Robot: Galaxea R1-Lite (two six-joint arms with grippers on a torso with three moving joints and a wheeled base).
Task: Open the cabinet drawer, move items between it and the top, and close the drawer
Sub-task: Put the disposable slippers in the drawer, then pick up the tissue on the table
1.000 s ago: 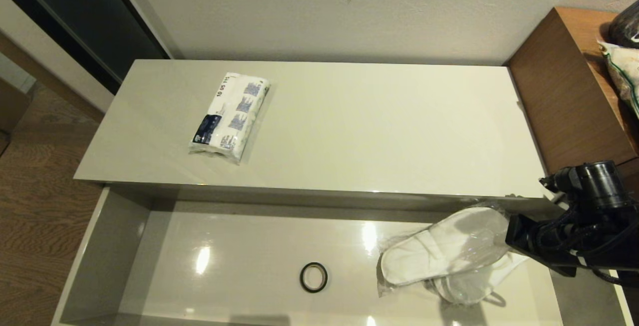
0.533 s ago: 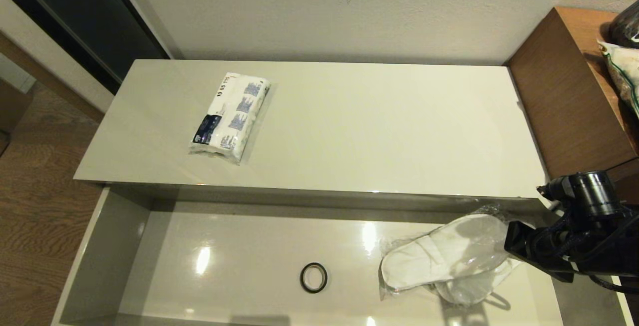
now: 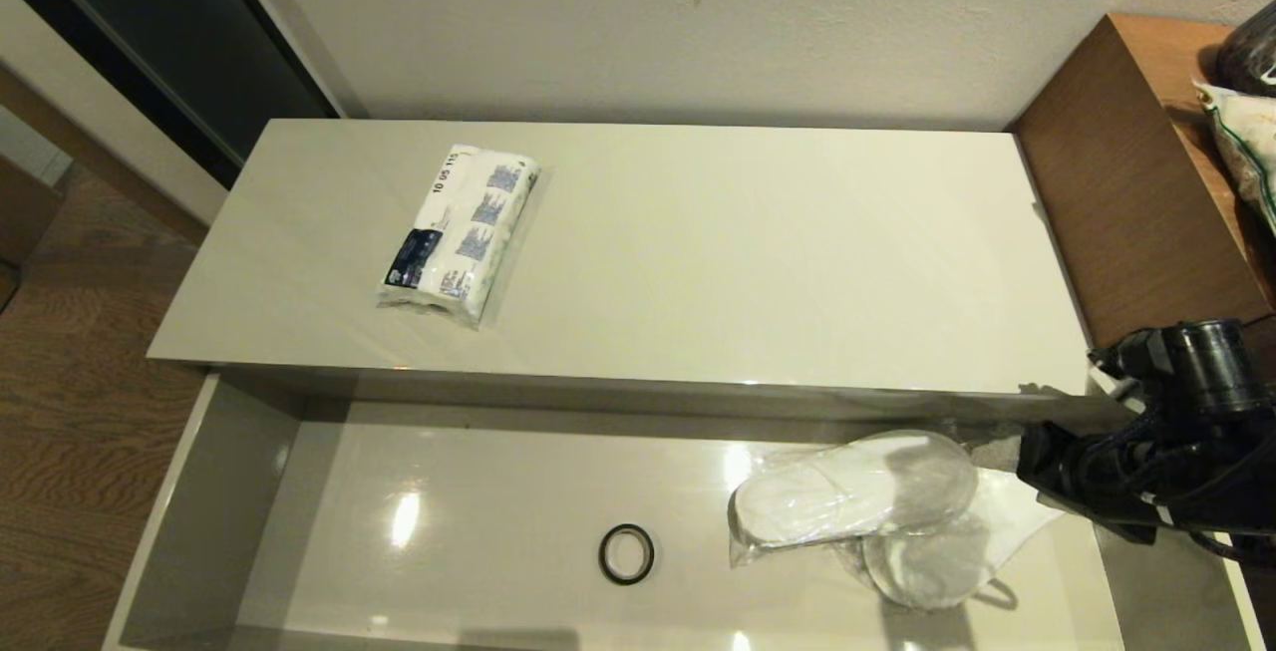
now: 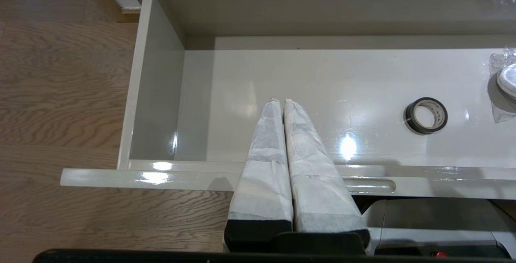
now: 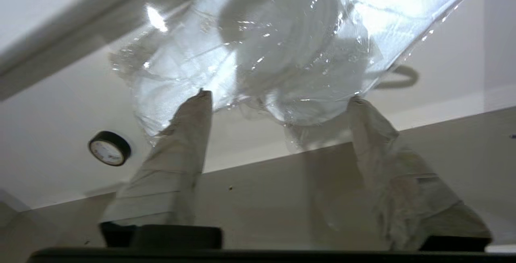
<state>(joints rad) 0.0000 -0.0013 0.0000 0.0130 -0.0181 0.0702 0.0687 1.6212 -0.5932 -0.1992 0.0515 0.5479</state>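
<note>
Low cabinet's glossy cream top (image 3: 698, 262) spans mid-frame in the head view. Lying flat on it, left of center: white tissue packet (image 3: 459, 234) with blue patches, angled, long axis running toward the wall.

Below the top, the cabinet drawer (image 3: 229, 491) stands pulled open across the lower frame, pale glossy floor. On the drawer floor: small black ring (image 3: 626, 553) near center bottom; right of it, apart, white slippers (image 3: 852, 501) in clear plastic, lower right. Wood floor (image 3: 70, 412) at left edge.
</note>
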